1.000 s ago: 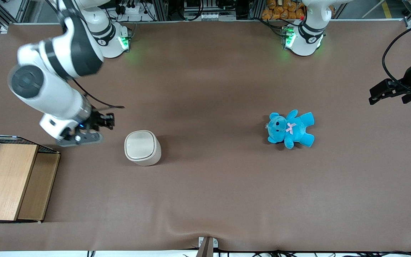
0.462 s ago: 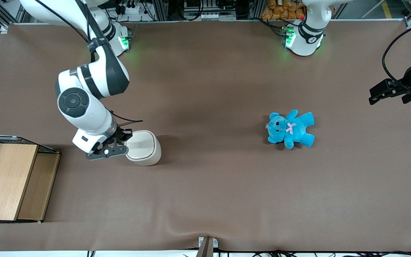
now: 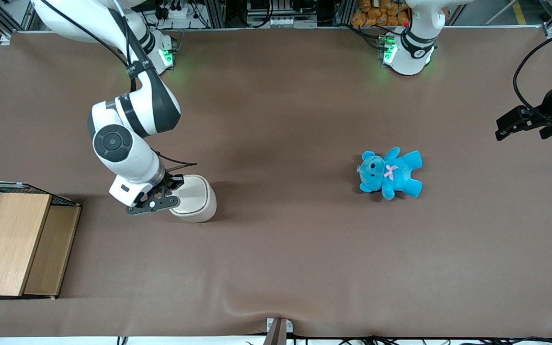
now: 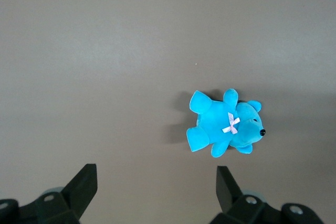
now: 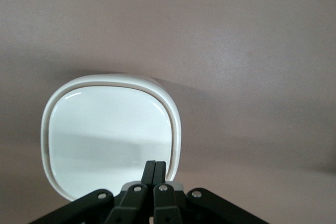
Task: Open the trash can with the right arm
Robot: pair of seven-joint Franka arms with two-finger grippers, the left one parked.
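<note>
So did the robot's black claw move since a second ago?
Yes. The gripper, fingers shut, moved from beside the wooden box toward the trash can and now sits over its lid edge.

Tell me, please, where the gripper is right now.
The gripper, fingers shut, sits over the trash can lid's edge, toward the working arm's end of the table.

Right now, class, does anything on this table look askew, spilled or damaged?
Nothing stands out. The trash can stands upright with its lid flat and closed, the shut pincer over the lid's edge. The teddy lies on its back, intact.
</note>
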